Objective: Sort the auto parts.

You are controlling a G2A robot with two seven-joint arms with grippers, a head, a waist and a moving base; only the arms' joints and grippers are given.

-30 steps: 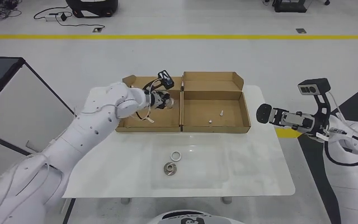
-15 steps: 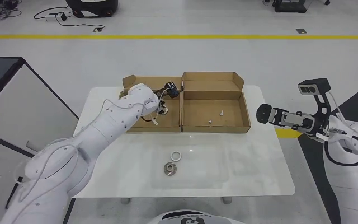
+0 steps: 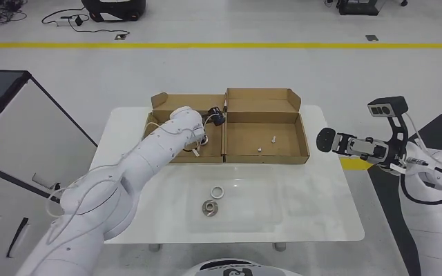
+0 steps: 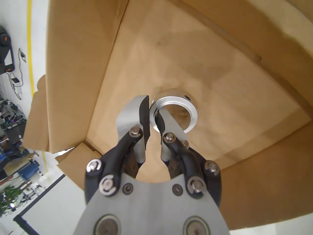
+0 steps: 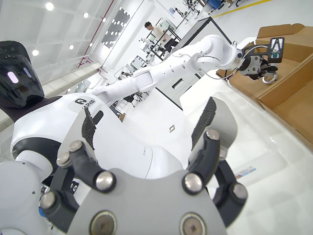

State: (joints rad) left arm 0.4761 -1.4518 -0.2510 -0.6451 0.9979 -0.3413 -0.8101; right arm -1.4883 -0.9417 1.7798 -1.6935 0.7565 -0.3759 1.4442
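My left gripper (image 4: pixel 151 108) is shut on the rim of a silver metal ring (image 4: pixel 189 105), one finger inside it and one outside. It hangs a little above the floor of the left cardboard box (image 4: pixel 171 50). In the top view that arm lies across the left box (image 3: pixel 160 131). The right wrist view has the same ring (image 5: pixel 269 79) under the left gripper (image 5: pixel 265 70). My right gripper (image 5: pixel 149 110) is open and holds nothing; it hovers off the table's right side (image 3: pixel 326 140). A white ring (image 3: pixel 217 192) and a metal flanged part (image 3: pixel 209 207) lie on the table.
The right cardboard box (image 3: pixel 290 148) adjoins the left one and holds two small white parts (image 3: pixel 273 138) (image 3: pixel 260 147). Both boxes have upright lids at the back. The white table (image 3: pixel 311 200) has free room in front of the boxes.
The left arm has swung in over the left box, its wrist turning and shifting toward the wall between the boxes, with the ring still held. The right arm has not moved.
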